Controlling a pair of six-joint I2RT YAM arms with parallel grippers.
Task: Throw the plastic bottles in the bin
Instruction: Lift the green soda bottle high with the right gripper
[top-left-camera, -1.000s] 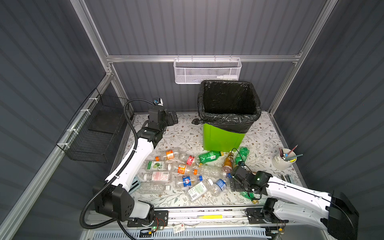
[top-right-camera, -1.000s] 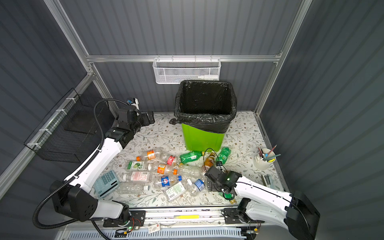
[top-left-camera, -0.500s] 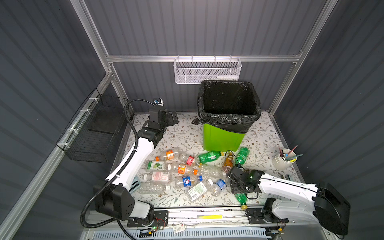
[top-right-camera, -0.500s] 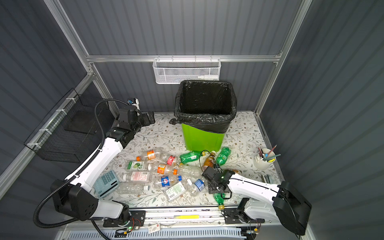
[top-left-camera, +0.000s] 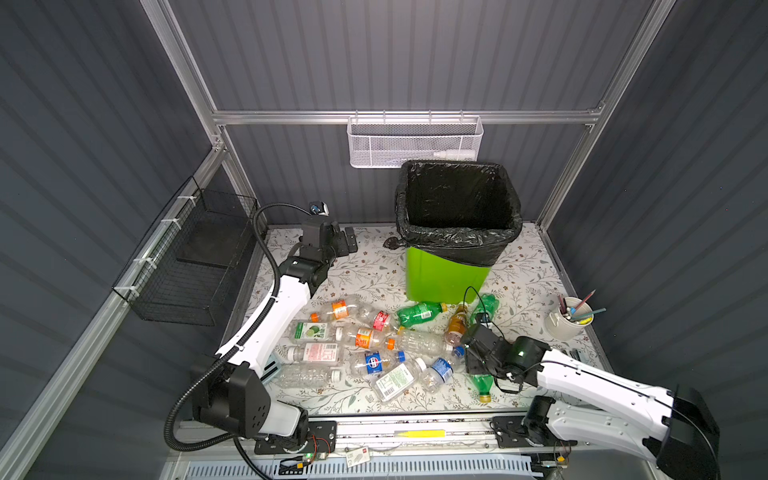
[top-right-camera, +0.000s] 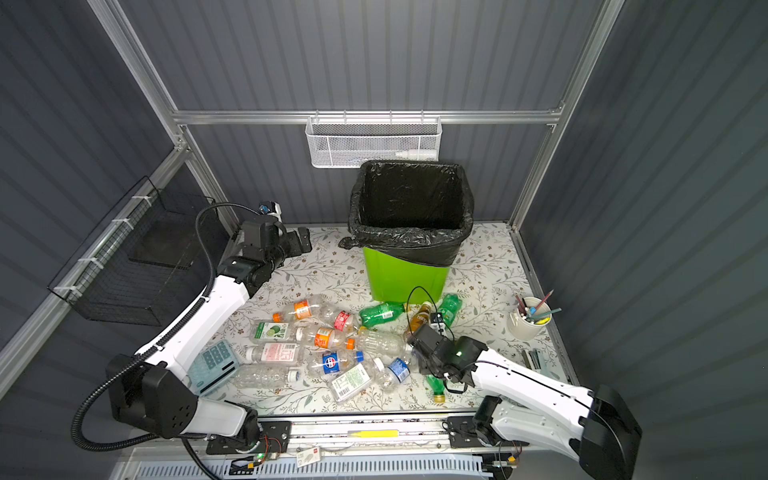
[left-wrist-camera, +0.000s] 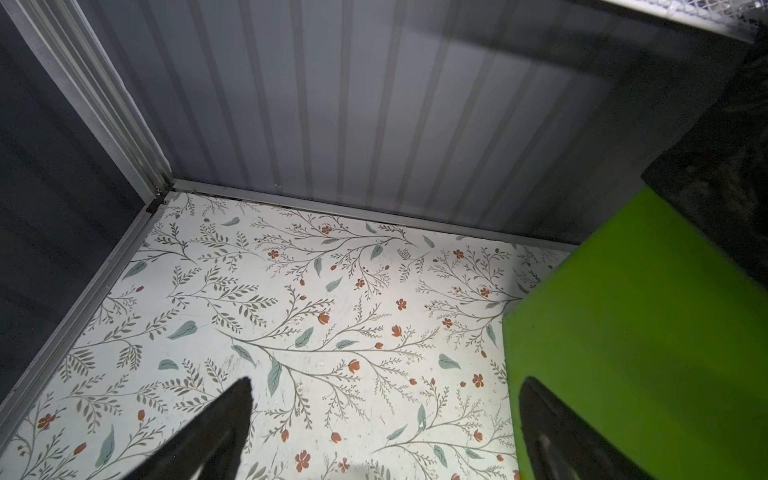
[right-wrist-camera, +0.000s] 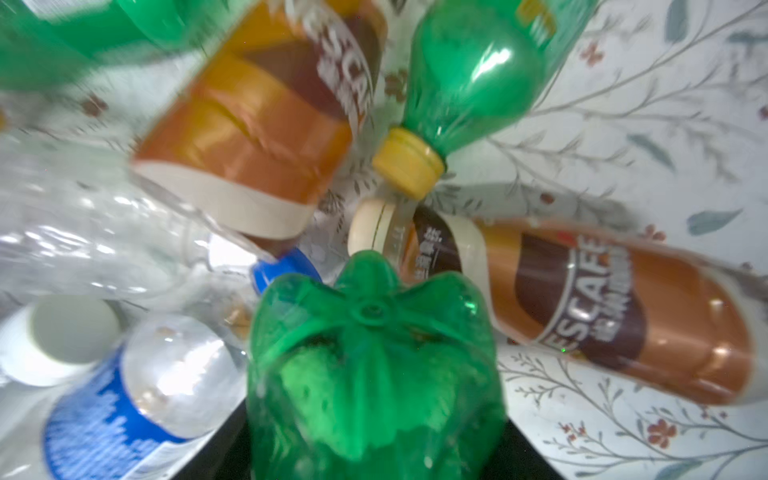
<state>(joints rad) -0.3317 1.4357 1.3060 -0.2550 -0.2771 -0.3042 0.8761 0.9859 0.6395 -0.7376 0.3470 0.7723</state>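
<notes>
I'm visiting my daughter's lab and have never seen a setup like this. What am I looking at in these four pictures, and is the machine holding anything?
These are two white robot arms mounted at the front of a floral-patterned table. Each ends in a two-fingered gripper. Two pictures look down from overhead and show nearly the same whole scene. The other two come from small cameras on the arms' wrists.

On the table, many plastic bottles lie in front of a green bin lined with a black bag. A white cup of pens stands off to one side.

The left gripper is open and empty, near the back corner beside the bin. The right gripper is down in the pile, closed around a green bottle, whose base fills that wrist picture.
</notes>
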